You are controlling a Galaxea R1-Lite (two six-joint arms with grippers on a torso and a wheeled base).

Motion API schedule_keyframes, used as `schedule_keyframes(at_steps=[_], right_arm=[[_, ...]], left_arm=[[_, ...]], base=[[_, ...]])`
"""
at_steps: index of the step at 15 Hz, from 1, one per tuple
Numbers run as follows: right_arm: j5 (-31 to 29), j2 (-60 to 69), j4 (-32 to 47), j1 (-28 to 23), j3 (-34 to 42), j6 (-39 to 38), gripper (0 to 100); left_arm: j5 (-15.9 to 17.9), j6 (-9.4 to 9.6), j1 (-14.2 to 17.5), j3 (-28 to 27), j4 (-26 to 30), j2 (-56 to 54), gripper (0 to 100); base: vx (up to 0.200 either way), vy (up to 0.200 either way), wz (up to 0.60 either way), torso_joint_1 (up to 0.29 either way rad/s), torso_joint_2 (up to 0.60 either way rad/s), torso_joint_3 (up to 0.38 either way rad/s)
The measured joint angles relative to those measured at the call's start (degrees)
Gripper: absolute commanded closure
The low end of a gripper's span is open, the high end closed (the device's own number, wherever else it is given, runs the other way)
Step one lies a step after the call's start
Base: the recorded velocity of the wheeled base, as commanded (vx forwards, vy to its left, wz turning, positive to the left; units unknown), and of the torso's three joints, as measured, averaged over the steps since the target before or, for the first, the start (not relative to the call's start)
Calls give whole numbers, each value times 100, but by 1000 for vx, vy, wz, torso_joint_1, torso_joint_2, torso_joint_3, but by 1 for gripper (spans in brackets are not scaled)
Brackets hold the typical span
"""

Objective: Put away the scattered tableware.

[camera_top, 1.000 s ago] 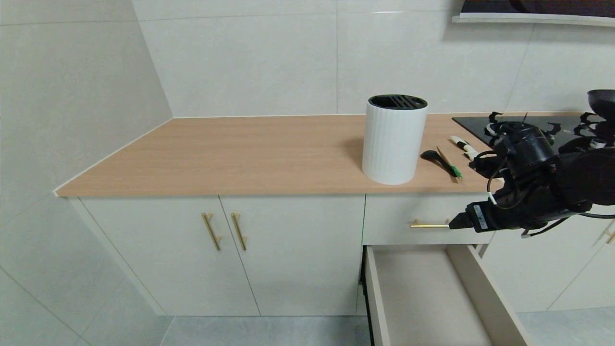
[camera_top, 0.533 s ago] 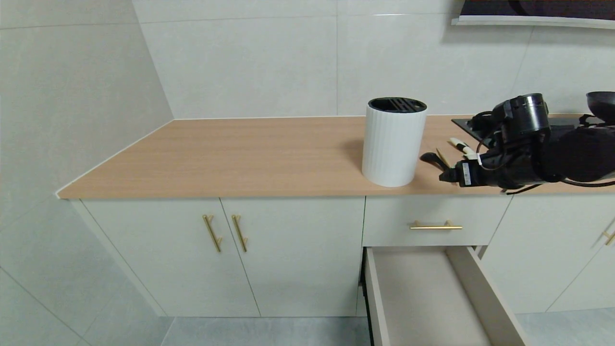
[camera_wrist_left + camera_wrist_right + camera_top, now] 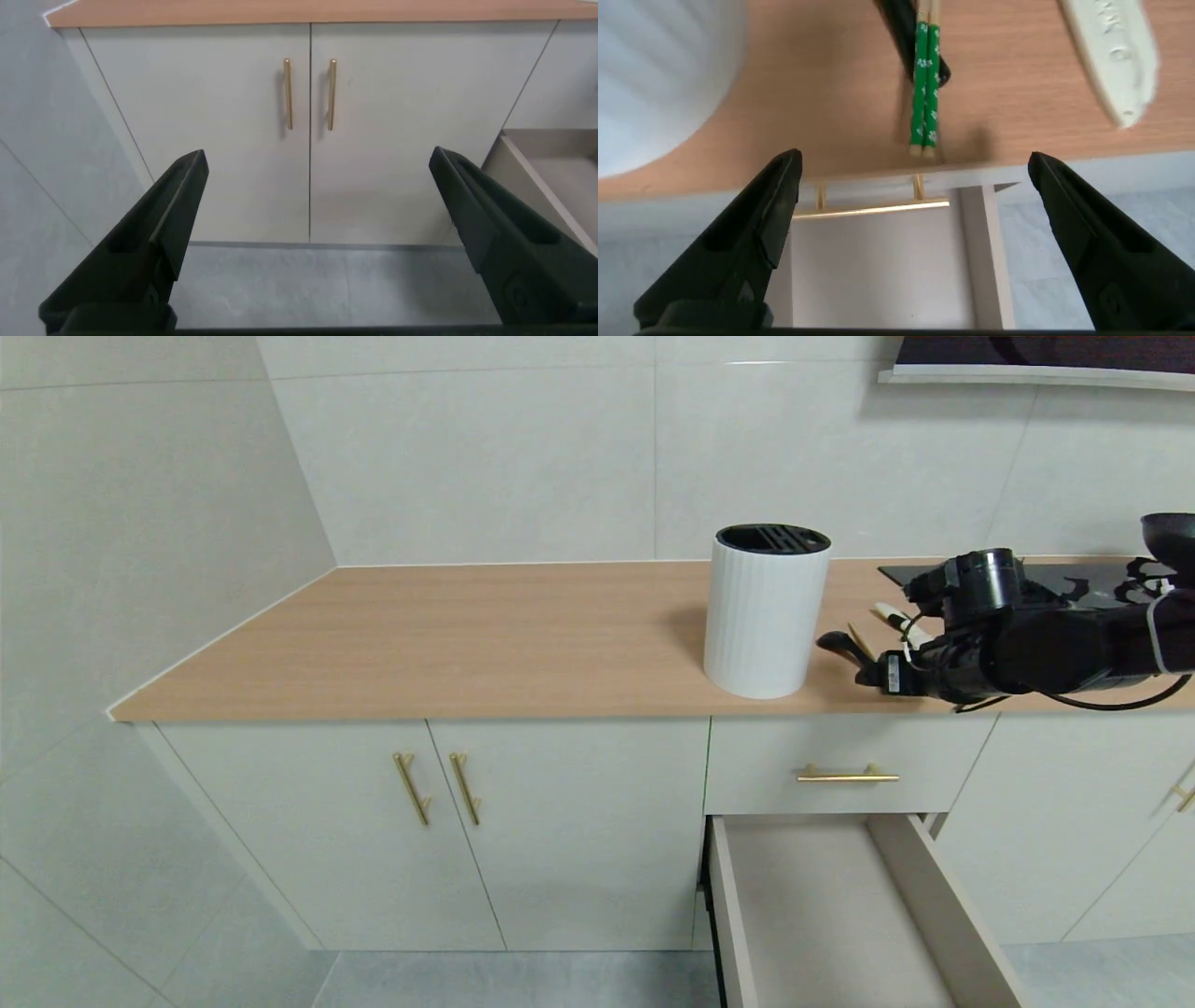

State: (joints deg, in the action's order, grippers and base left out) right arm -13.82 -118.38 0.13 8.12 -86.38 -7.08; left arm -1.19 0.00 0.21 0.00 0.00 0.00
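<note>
Starting left: left gripper [image 3: 318,166] has its fingers spread with nothing between them and faces the double cabinet doors [image 3: 308,121]. Centre of the head frame: white slotted holder [image 3: 766,616] upright on the counter [image 3: 467,635]. Just right of it, lying flat: black spoon [image 3: 834,639], green-tipped chopsticks [image 3: 859,639], white utensil [image 3: 898,619]. Right gripper [image 3: 873,674] is at the counter's front edge, fingers spread and holding nothing, near the chopstick ends. Lower right: drawer [image 3: 728,915] pulled out. Progress: drawer opening looks done. All three pieces are on the counter, none grasped, so every pick-up and stowing is left.
</note>
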Motion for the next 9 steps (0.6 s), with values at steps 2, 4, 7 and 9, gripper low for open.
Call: schedule_keyframes(at_steps=[2,4,7,9], right_arm=[[-16,-160,-13,-62,-149,-139,0],[-32,-282,-32,-79,-239,-161,0],[-32,-400,-133,-118,-311,-194,0],[-34,-452,-135,-132,-328,-195,100]], left_arm=[[-2,0,4,0,0,0,0],[0,0,4,0,0,0,0],[-2,0,4,0,0,-2,0],[-2,0,4,0,0,-2,0]], base=[[0,0,0,0,0,0],[0,0,0,0,0,0],[0,0,0,0,0,0],[0,0,0,0,0,0]])
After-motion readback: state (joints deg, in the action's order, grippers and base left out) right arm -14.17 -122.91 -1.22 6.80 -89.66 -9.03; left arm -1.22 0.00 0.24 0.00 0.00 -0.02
